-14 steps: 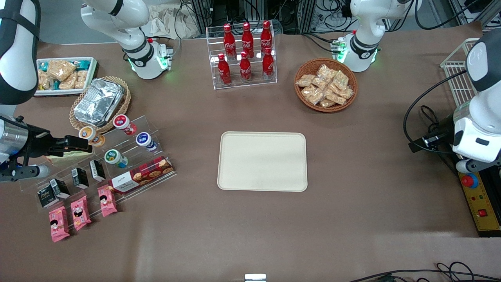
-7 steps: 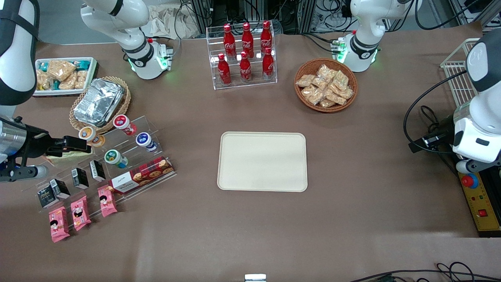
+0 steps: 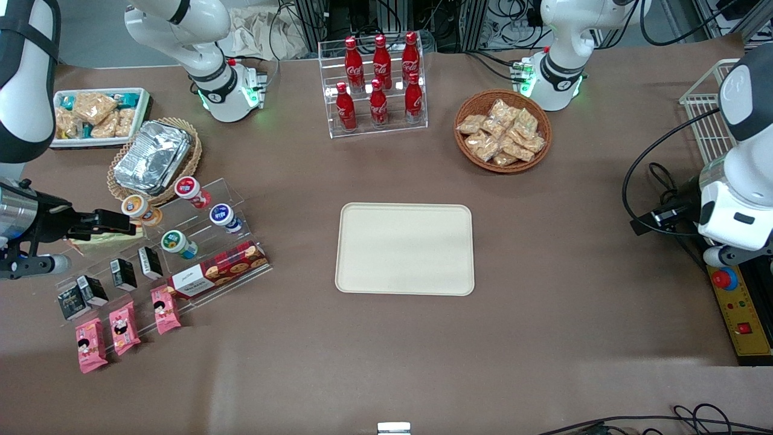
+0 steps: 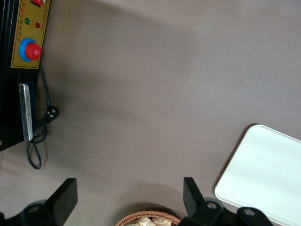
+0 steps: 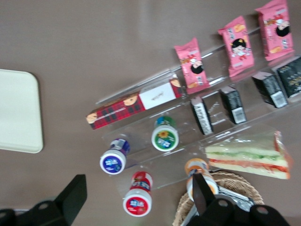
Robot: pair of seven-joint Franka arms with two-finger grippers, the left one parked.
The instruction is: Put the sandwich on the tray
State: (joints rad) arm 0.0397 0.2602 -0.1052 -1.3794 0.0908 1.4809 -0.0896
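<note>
The right arm reaches in low from the working arm's end of the table, with its forearm almost level and the gripper (image 3: 124, 222) pointing toward the middle of the table. The gripper hangs above the clear tiered rack (image 3: 199, 241), over its step farthest from the front camera, near the orange-lidded cup (image 3: 135, 206). In the right wrist view the two dark fingers (image 5: 73, 195) stand wide apart and there is nothing between them.

The sandwich (image 5: 249, 155) lies on the rack in its clear wrap, with the cut edge of green and red layers visible. It lies beside the orange-lidded cup, between the row of small black cartons (image 5: 233, 104) and the wicker basket (image 5: 225, 188) with the foil container. In the front view only a pale yellow piece of it (image 3: 99, 243) shows under the gripper.

The tray (image 3: 404, 249) lies flat at the middle of the table, well apart from the rack, and it carries nothing.
</note>
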